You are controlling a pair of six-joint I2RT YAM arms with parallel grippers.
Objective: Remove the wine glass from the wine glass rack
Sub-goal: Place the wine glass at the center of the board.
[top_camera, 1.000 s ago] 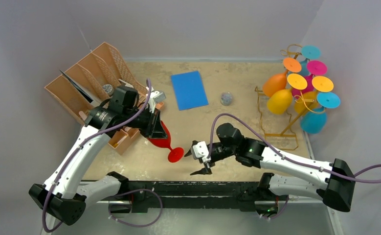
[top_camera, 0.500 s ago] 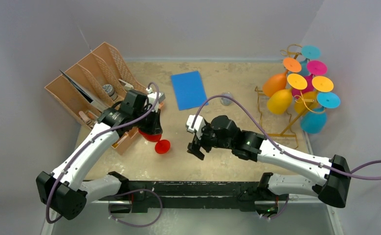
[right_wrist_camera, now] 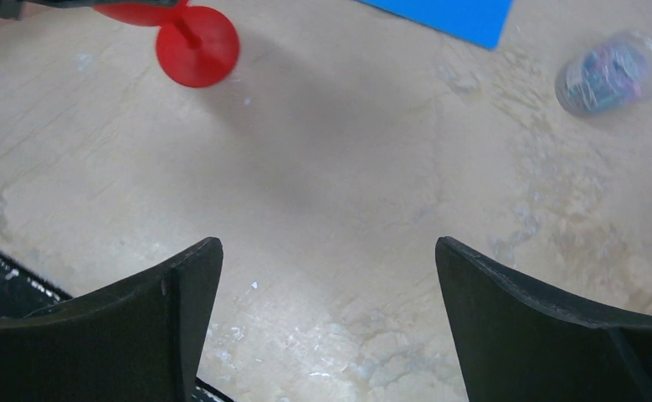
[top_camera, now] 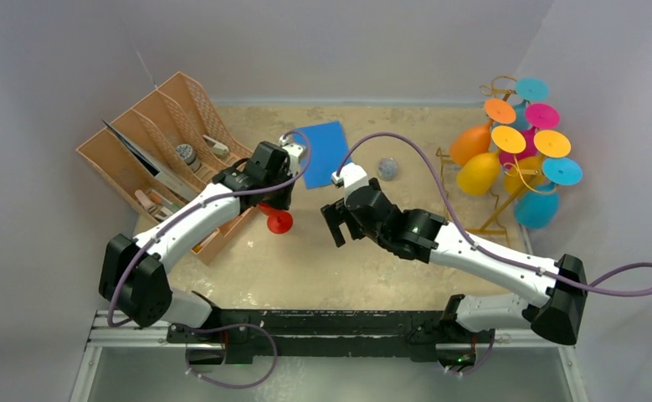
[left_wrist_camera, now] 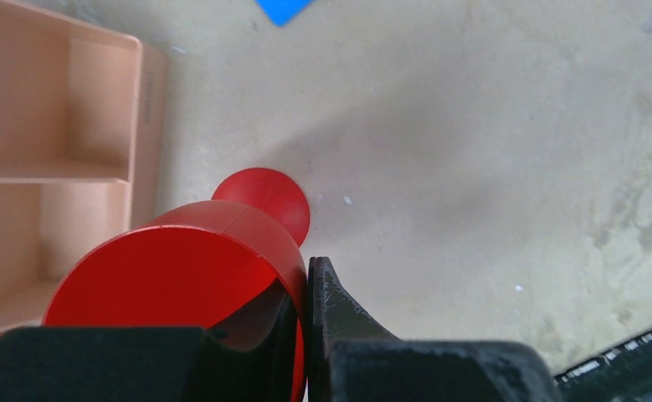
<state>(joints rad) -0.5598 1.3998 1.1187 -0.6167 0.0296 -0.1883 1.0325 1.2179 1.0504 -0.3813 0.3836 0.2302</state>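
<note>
Left end effector pinches wine glass rim.

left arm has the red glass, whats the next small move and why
Probably lower the left gripper a little until the red wine glass sets its foot on the table, then let go. The jaws pinch the bowl's wall, the foot hangs over bare table beside the brown organizer, and the right gripper stands open and empty, apart from it.

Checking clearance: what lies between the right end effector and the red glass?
Nothing but bare tabletop between the right end effector and the red glass; the right wrist view shows it.
</note>
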